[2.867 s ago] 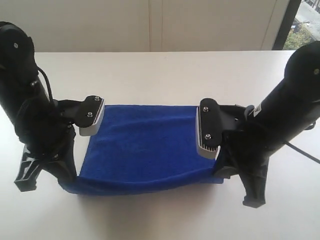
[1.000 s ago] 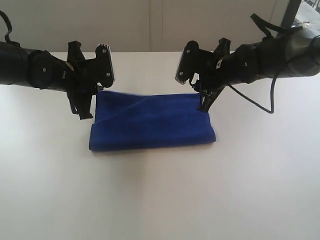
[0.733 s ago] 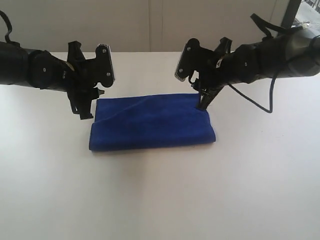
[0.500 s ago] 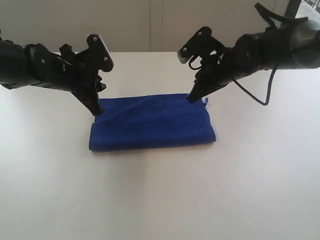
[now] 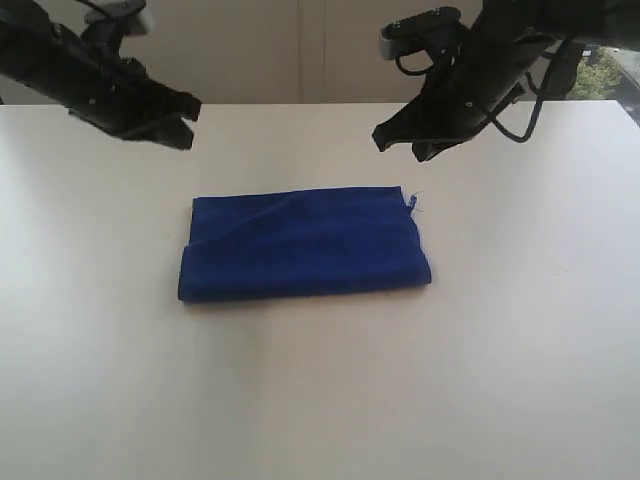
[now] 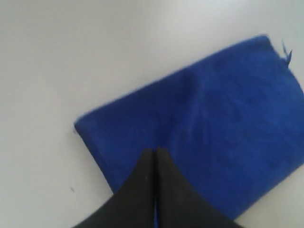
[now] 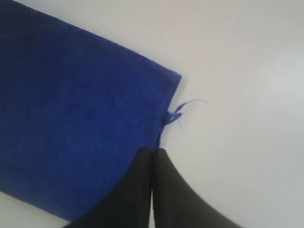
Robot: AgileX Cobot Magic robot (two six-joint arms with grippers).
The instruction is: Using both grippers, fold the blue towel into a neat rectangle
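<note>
The blue towel (image 5: pixel 305 245) lies folded as a flat rectangle in the middle of the white table (image 5: pixel 320 400), with a loose thread at its far right corner. My left gripper (image 5: pixel 188 110) hangs in the air above and behind the towel's left end, shut and empty. My right gripper (image 5: pixel 382 136) hangs above and behind the towel's right end, also shut and empty. In the left wrist view the towel (image 6: pixel 204 128) spreads below the closed gripper (image 6: pixel 155 151). In the right wrist view the closed gripper (image 7: pixel 152 151) sits over the towel's (image 7: pixel 76 118) right edge.
The table's far edge meets a pale wall (image 5: pixel 300 50). A window strip (image 5: pixel 600 70) shows at the far right. Black cables (image 5: pixel 525 105) hang from the right arm.
Both grippers have let go of the towel's far corners, closed, and risen up and back away from it. The towel stays folded and flat.
</note>
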